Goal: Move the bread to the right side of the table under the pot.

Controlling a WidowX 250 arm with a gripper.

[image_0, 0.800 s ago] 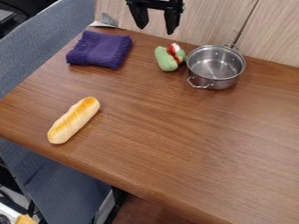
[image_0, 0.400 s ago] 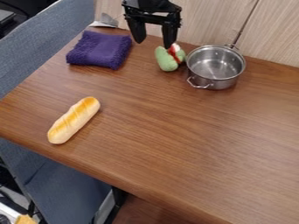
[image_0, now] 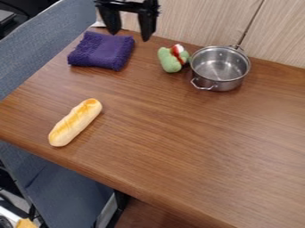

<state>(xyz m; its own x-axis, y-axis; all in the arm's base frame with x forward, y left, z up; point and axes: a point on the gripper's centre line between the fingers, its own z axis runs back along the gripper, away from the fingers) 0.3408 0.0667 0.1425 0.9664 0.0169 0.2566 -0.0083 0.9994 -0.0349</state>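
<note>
The bread (image_0: 75,122), a pale loaf with golden scored top, lies diagonally on the left part of the wooden table (image_0: 173,133), close to its front-left edge. A steel pot (image_0: 219,69) with two short loop handles stands at the back right. My gripper (image_0: 129,36) hangs at the top of the view, above the back edge beside the purple cloth, well behind the bread. Its two fingers are spread apart with nothing between them.
A folded purple cloth (image_0: 102,50) lies at the back left of the table. Between cloth and pot sits a green plush toy (image_0: 171,59) with red and white parts, close against the pot's left side. A wood-grain wall (image_0: 202,22) rises behind the table.
The gripper first came down slightly, then moved left and back up, from above the green toy toward the purple cloth. Bread and pot have stayed put.
</note>
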